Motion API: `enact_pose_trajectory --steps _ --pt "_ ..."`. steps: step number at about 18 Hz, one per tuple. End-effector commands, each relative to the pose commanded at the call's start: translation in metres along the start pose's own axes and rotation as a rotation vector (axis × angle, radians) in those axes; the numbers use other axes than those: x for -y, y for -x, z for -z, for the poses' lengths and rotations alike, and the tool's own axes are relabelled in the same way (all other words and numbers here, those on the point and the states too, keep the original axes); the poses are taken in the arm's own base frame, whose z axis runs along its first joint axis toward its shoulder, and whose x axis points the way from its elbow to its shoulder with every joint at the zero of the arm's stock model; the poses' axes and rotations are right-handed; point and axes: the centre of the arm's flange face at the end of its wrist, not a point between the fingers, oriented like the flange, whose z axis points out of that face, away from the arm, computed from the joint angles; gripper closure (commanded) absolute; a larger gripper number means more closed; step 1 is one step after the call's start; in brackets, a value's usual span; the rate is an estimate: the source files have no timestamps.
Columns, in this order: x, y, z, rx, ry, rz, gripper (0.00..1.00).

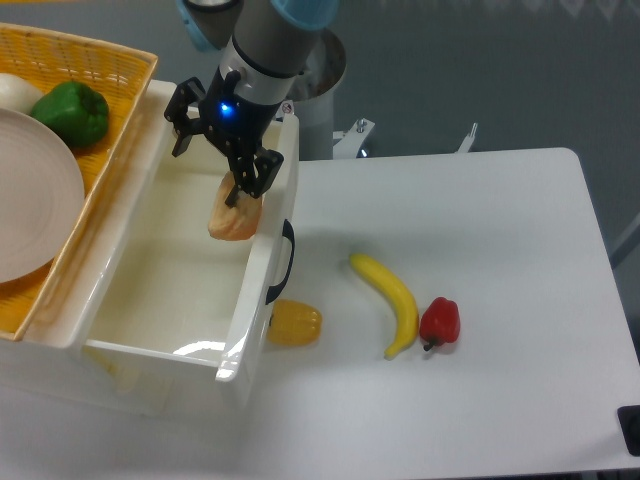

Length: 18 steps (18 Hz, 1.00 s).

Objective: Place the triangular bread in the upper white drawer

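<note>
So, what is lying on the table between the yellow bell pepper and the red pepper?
The banana lies between them in the camera view, right of the yellow bell pepper and left of the red pepper, which it seems to touch.

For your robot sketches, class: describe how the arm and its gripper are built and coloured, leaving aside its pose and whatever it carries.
The arm is a thick grey cylinder with light blue caps at its joints. Its wrist narrows to a black section with a small glowing blue light. The gripper is black, with two angular, jointed metal fingers. No loose cables or readable markings show.
</note>
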Motion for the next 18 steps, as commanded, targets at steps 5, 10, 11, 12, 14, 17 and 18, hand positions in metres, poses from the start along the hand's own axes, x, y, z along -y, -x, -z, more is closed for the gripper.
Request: enact_pose_trajectory --steps 5,10,11,12,14,17,18 --pt "0.000 -0.001 0.002 0.003 -0.002 -0.002 0.06" --pt "-0.001 0.000 0.001 0.001 0.000 -0.002 0.06" --pt "0.000 0.000 0.002 0.003 -0.002 -0.002 0.06" --pt "-0.001 0.001 0.002 0.004 -0.003 -0.001 0.06" --pt "-0.002 0.004 0.006 0.012 -0.007 -0.004 0.06" --pt "-0.013 0.024 0.021 0.054 -0.032 0.019 0.00" --pt "-0.015 0.027 0.022 0.068 -0.041 0.019 0.00"
